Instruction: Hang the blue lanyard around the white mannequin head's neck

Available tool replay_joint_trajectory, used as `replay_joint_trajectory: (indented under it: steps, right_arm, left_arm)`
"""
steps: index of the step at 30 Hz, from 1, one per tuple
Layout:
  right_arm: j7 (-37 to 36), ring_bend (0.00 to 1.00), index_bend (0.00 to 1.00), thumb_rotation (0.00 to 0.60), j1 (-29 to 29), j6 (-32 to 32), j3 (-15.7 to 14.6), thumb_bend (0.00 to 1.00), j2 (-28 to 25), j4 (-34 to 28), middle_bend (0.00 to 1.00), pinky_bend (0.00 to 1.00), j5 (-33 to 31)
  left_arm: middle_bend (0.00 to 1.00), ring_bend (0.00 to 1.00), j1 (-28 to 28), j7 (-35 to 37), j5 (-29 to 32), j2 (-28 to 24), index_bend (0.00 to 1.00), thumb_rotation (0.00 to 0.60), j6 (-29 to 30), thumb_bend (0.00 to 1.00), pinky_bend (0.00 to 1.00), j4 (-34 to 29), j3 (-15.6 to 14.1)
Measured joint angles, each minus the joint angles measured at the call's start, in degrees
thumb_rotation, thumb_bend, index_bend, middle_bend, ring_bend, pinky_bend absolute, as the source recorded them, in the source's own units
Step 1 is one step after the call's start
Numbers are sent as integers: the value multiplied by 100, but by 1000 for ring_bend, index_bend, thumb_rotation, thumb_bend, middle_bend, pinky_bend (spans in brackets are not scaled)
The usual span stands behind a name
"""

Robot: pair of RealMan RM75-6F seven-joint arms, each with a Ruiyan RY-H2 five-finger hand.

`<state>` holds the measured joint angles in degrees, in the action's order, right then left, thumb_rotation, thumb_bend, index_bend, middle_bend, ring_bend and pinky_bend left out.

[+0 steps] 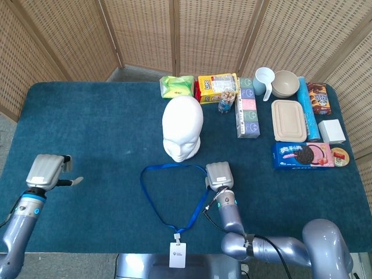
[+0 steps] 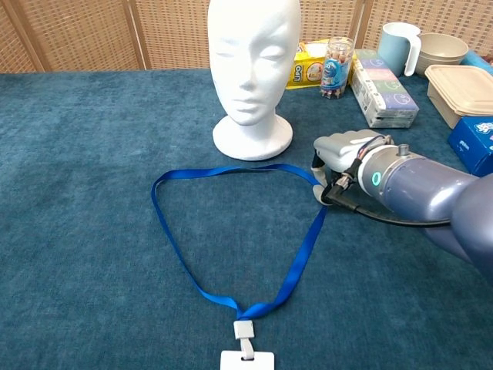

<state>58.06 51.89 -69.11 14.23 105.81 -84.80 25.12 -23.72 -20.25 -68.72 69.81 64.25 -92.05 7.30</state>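
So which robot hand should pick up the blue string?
Probably the right hand: it sits on the blue lanyard at the strap's corner, beside the mannequin head. The left hand is far off with nothing near it.

A deep teal, felt-like cloth covers the counter (image 1: 104, 116). On it lies a bright blue lanyard (image 2: 231, 231) with a white badge (image 2: 246, 360) at the bottom of the frame. The mannequin head (image 2: 253, 62) is plain matte white. The right hand (image 2: 339, 154) is pale grey on a silvery blue-grey arm. Behind stands a tan woven wicker screen (image 1: 203, 29). At upper right sit a yellow snack bag (image 1: 216, 86), a green packet (image 1: 177, 86) and a beige bowl (image 1: 285, 83).
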Motion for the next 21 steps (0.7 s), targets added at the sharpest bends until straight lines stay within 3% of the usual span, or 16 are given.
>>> replay_joint_trajectory:
  steps: [9,13,21]
  right_arm:
    - [-52,1000,589,492,-21,-26,-16,581,-45,-143,949,1000,69]
    - [-98,1000,590,493,-32,-25,-23,581,-66,-193,950,1000,122]
    - [-152,1000,593,495,-48,-10,-23,581,-96,-223,950,1000,125]
  left_arm:
    - [909,987,-459,-630,490,370,626,379,-339,135,890,-150,152]
    - [987,1000,-643,-773,784,540,623,379,-473,136,940,-182,234]
    - [1000,1000,-1007,-1038,1346,880,595,380,-745,138,953,-140,317]
